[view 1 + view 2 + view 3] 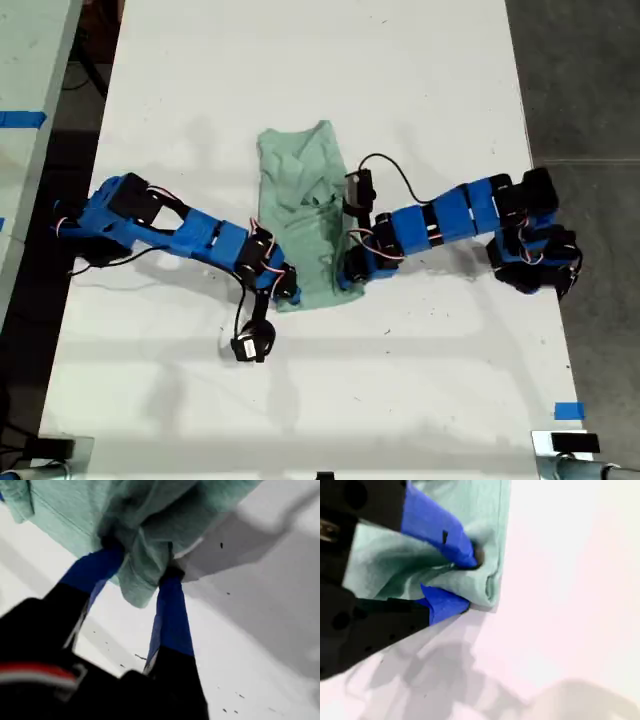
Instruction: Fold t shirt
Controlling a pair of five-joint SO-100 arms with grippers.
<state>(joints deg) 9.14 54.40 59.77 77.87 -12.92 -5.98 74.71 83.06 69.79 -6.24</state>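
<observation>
My first gripper (142,565): clamped on t shirt (303,215) hem
My second gripper (465,580): pinching its corner
Advice: lift both evenly, cloth taut between them

We're looking straight down from overhead at the whole table (420,70), while both wrist cameras are peering close along their jaws at the shared t shirt (305,200).

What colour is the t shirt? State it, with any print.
The t shirt is plain pale mint green, no print visible; the exterior view shows it best.
</observation>
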